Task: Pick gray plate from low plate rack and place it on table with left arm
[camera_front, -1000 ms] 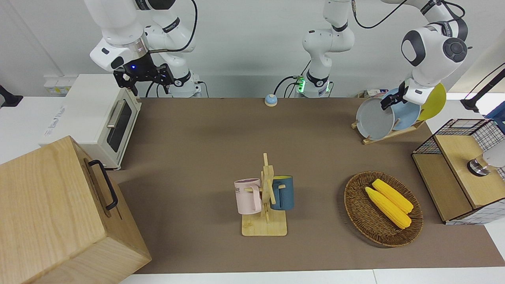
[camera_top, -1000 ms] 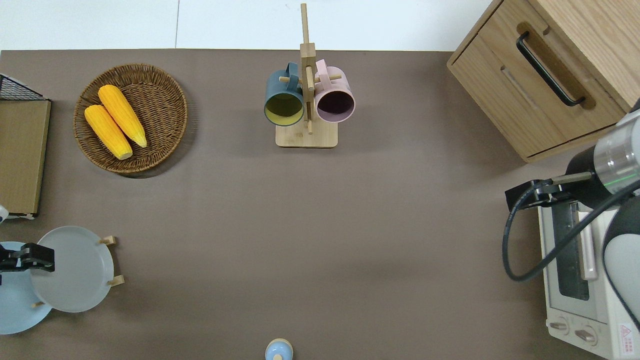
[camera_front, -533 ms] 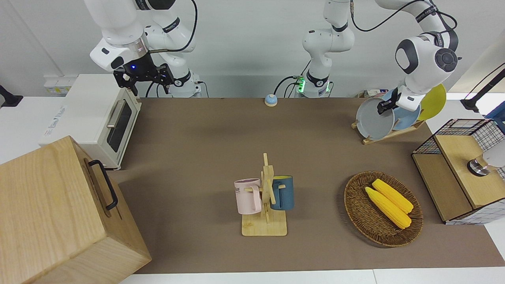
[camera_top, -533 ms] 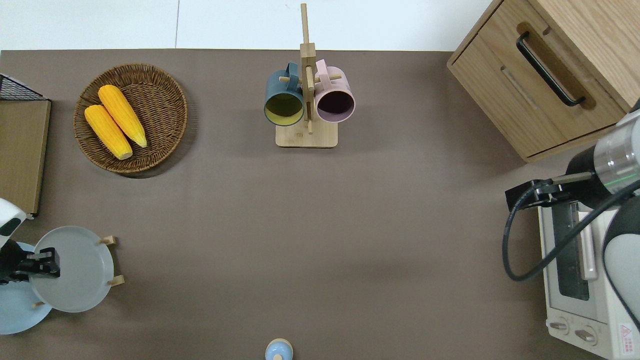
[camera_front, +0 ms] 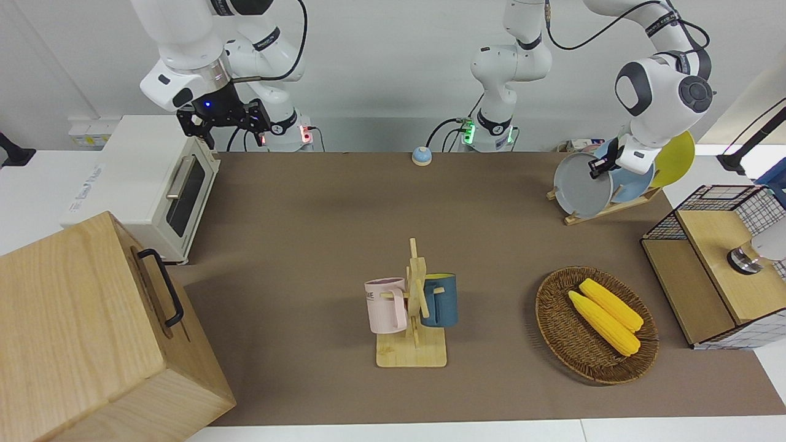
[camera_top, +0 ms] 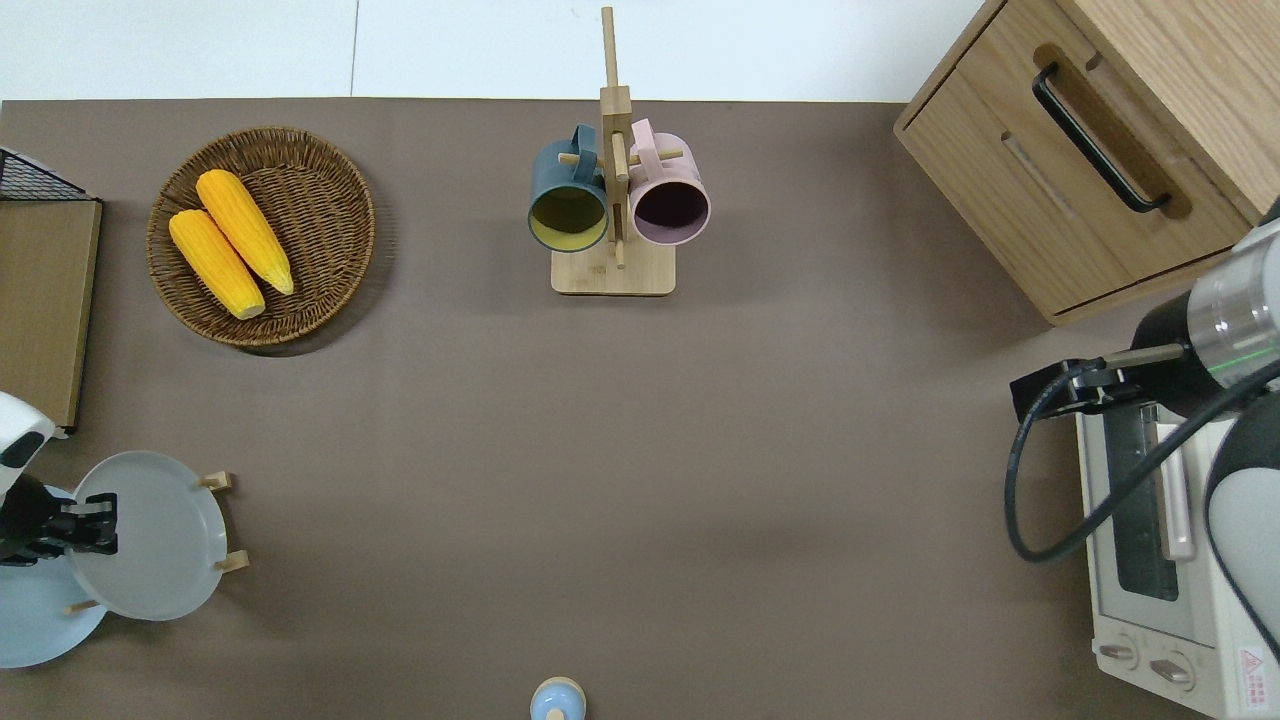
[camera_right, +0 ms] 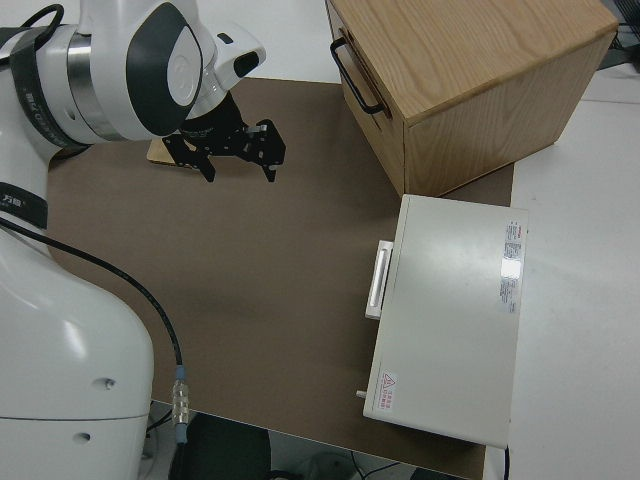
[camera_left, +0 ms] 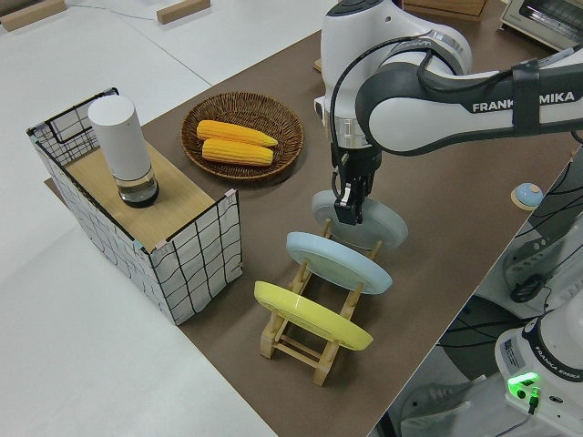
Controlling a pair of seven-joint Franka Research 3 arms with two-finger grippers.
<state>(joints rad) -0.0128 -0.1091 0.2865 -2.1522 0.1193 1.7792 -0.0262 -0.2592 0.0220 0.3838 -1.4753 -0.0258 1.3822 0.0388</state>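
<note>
Brown matte table [camera_front: 307, 202] with white edges carries, from the right arm's end across in the front view, a wooden drawer cabinet [camera_front: 92, 331], a white toaster oven [camera_front: 153, 184], a mug stand [camera_front: 412, 307] with a pink and a blue mug, a wicker basket [camera_front: 595, 324] of corn, and the low plate rack [camera_front: 605, 210]. The right arm is parked, its gripper [camera_right: 238, 160] spread open. The left arm bends down from above, its gripper [camera_left: 350, 202] pinching the upper rim of the gray plate [camera_top: 150, 535]. That plate stands tilted on edge in the rack's slot toward the table's middle, its face turned that way, with the light-blue plate [camera_left: 339, 261] and yellow plate [camera_left: 311, 316] in the slots after it.
</note>
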